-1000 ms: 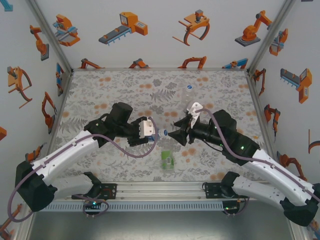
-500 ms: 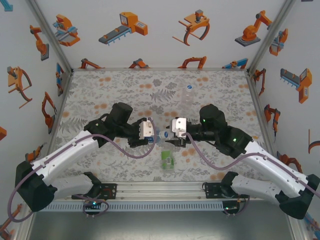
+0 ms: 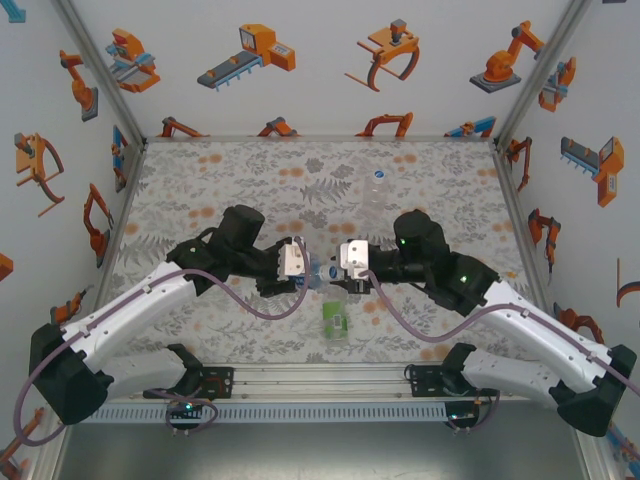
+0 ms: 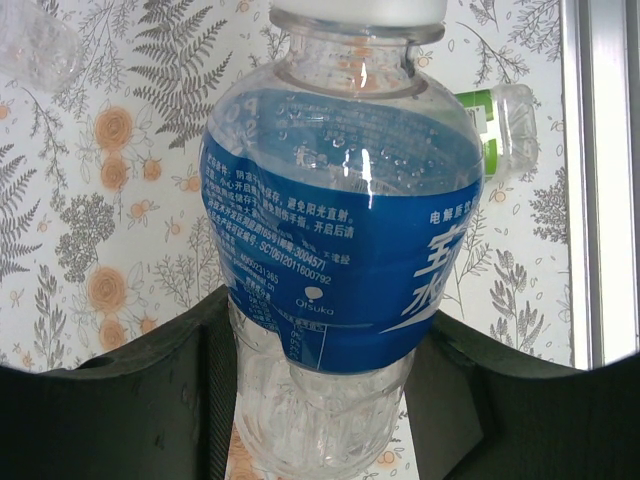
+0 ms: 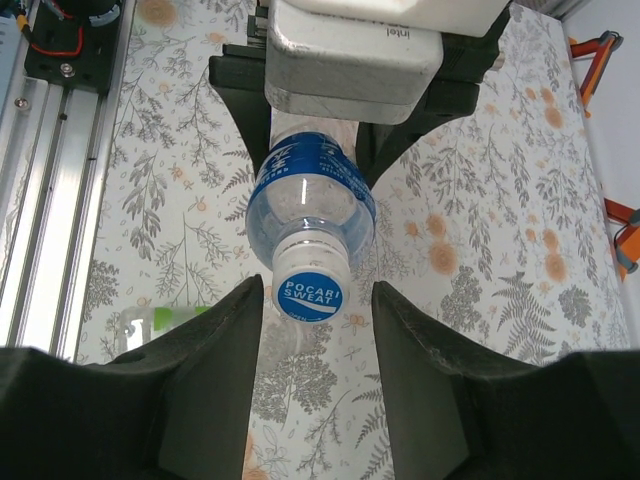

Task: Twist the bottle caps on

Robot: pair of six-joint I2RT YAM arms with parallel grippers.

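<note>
right gripper (image 5: 315, 300) swung in and rolled over since a second ago. left gripper (image 4: 320, 345) squeezes blue bottle (image 4: 340, 230) by lower half, off table, lying sideways, neck pointing at right gripper. white cap (image 5: 308, 288) sits on neck between right fingers, gaps both sides, not pinched yet. both arms bent inward, meeting mid-table.

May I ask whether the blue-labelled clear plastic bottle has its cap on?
On: a round white plastic cap sits on the blue-labelled clear plastic bottle.

Bright even light, faint soft shadows, small glints on the blue-labelled bottle (image 4: 340, 250), near fingers (image 4: 120, 410) blurred.
</note>
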